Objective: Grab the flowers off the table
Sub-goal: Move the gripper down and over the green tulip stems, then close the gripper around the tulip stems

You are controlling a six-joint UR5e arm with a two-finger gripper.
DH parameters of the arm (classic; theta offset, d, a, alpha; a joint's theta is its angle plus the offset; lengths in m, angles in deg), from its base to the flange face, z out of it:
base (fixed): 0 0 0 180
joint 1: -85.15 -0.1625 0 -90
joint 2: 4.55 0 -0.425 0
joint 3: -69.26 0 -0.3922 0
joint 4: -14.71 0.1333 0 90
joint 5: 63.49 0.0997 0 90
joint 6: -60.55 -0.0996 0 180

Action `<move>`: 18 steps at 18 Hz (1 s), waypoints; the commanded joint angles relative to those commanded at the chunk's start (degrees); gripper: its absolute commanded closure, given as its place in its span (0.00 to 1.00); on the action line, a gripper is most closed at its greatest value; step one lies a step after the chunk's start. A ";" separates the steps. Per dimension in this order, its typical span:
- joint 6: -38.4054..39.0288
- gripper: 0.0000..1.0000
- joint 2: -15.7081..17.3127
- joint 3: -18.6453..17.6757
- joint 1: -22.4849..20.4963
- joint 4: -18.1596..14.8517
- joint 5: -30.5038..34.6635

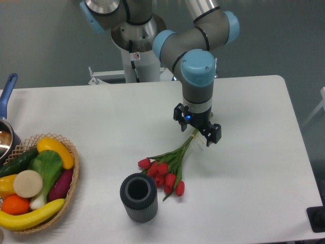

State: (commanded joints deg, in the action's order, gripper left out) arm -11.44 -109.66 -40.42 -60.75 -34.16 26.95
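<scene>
Directly beneath the gripper (197, 130), whose two fingers stand spread and pinch nothing, lie the stem ends of the flowers (167, 168) on the table (254, 168); the red buds fan out below and to the left of the tool, just beside the vase (138, 197). Risks, as judged: the thin stems may slip between the closing fingers or be crushed; a pinch this far from the buds may let the heavy end droop and knock the vase. Count: one bunch, about seven buds; one ribbed grey vase; one wicker basket (71, 190) of produce far left of the tool.
</scene>
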 joint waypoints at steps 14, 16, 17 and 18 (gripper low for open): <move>4.48 0.00 -3.95 -1.59 1.76 3.06 0.35; 5.27 0.00 -4.83 -2.12 1.76 5.18 0.44; 5.19 0.00 -5.01 -2.21 1.76 5.36 0.44; 5.19 0.00 -5.53 -2.38 1.85 5.36 0.44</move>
State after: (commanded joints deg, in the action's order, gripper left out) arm -6.25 -115.20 -42.80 -58.91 -28.79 27.39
